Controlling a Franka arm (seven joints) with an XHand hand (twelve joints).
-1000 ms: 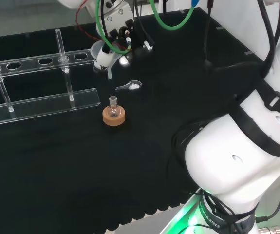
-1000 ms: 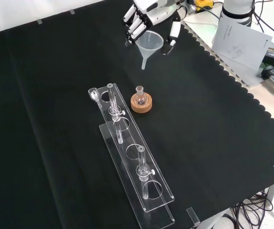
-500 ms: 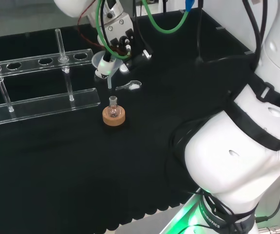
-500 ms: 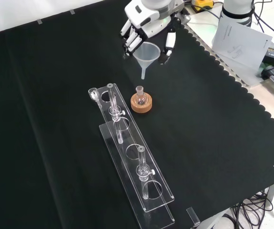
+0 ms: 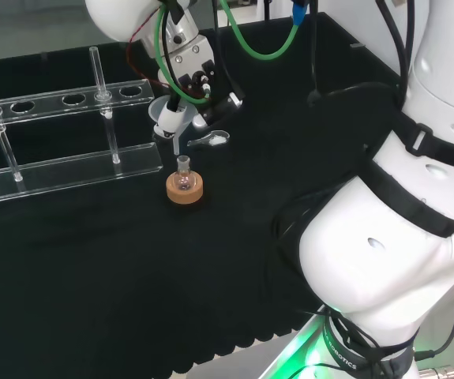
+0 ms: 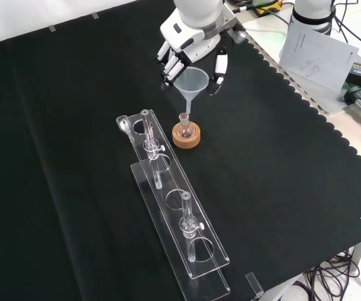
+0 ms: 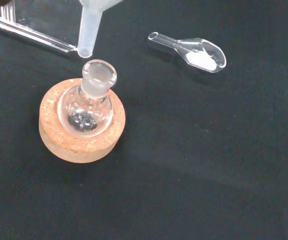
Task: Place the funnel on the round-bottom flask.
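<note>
A small clear round-bottom flask stands upright in a cork ring on the black cloth. My hand is shut on a translucent white funnel, fingers curled round its cone. The funnel hangs upright, spout down. Its spout ends just above the flask's open neck and slightly to one side, not touching it.
A long clear acrylic rack with upright tubes lies beside the flask. A small glass scoop with white powder lies on the cloth near the flask. The cloth's scalloped edge and papers lie beyond in the front view.
The hand has carried the funnel down and toward the flask; its spout, earlier well clear of the flask, now hovers just above the neck.
</note>
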